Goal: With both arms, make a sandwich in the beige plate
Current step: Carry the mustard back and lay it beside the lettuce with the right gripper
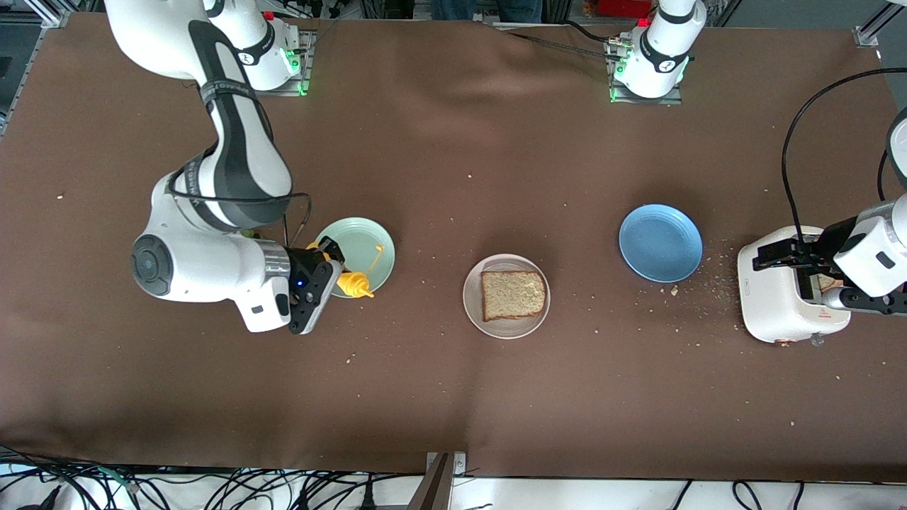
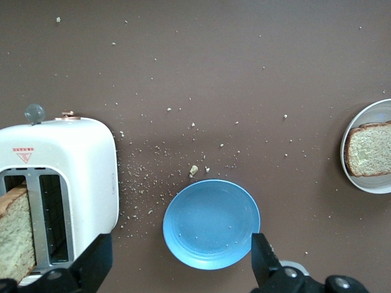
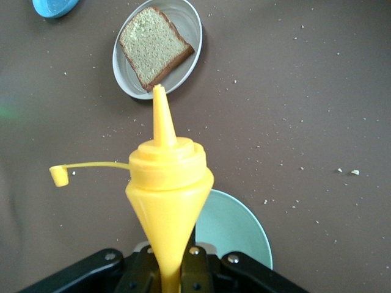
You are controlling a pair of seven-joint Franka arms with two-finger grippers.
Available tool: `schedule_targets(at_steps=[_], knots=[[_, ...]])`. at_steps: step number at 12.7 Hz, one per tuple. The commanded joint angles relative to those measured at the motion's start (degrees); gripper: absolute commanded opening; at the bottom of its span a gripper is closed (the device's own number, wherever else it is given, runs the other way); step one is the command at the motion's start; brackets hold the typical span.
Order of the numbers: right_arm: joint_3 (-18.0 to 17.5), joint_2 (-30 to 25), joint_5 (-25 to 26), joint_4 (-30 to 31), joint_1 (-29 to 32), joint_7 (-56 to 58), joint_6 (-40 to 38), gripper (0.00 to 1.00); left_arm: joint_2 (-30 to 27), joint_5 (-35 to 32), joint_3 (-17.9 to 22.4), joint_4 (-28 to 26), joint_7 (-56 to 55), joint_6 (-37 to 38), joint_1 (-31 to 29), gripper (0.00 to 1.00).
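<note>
The beige plate lies mid-table with one slice of toasted bread on it; both show in the right wrist view and the left wrist view. A second slice stands in a slot of the white toaster. A bit of lettuce is in view beside my right arm. My right gripper is shut on a yellow squeeze bottle, held over the edge of the mint-green plate, its nozzle toward the beige plate. My left gripper is open and empty over the toaster.
A blue plate lies between the beige plate and the toaster, with nothing but crumbs on it. Crumbs are scattered on the brown cloth round the toaster. The bottle's cap hangs from its strap.
</note>
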State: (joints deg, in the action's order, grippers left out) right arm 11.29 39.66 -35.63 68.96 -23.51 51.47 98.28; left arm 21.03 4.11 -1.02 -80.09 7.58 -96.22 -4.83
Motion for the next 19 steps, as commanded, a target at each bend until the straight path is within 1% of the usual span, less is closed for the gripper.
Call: schedule_targets(at_steps=[1,4,6,8,10,13,15,17,19], knots=[[-1.1,-1.1,-6.4,4.6,3.5,9.5,-0.7,0.0,-0.3,-2.2,-0.1,-0.3,-0.8,0.2,0.4,1.0],[-1.2,-1.1,-9.5,9.4,6.5,27.0,-0.9,0.0,-0.3,-2.2,-0.1,-0.4,-0.8,0.2,0.4,1.0],[-1.2,-1.1,-14.1,11.9,9.3,39.3,-4.8,0.0,-0.2,-2.2,-0.1,-0.4,-0.8,0.2,0.4,1.0],[-1.2,-1.1,-15.2,14.3,11.9,50.1,-6.6,0.0,-0.2,-2.2,-0.1,-0.4,-0.8,0.2,0.4,1.0],[-1.2,-0.7,-18.9,17.8,15.5,61.8,-10.1,0.0,-0.2,-2.2,-0.1,-0.3,-0.8,0.2,0.4,1.0],[-1.2,2.3,-25.1,22.3,20.5,75.2,-15.7,0.0,-0.2,-2.2,-0.1,-0.4,-0.8,0.2,0.5,1.0],[-1.3,4.9,-25.6,23.0,23.0,81.9,-18.2,0.0,-0.2,-2.2,-0.1,-0.3,-0.8,0.2,0.5,1.0],[-1.3,8.9,-29.5,23.0,24.2,88.2,-20.6,0.0,-0.2,-2.2,-0.1,-0.4,-0.8,0.2,0.5,1.0],[-1.3,12.3,-33.1,22.9,24.6,90.6,-22.9,0.0,-0.2,-2.2,-0.2,-0.3,-0.8,0.2,0.5,1.0]])
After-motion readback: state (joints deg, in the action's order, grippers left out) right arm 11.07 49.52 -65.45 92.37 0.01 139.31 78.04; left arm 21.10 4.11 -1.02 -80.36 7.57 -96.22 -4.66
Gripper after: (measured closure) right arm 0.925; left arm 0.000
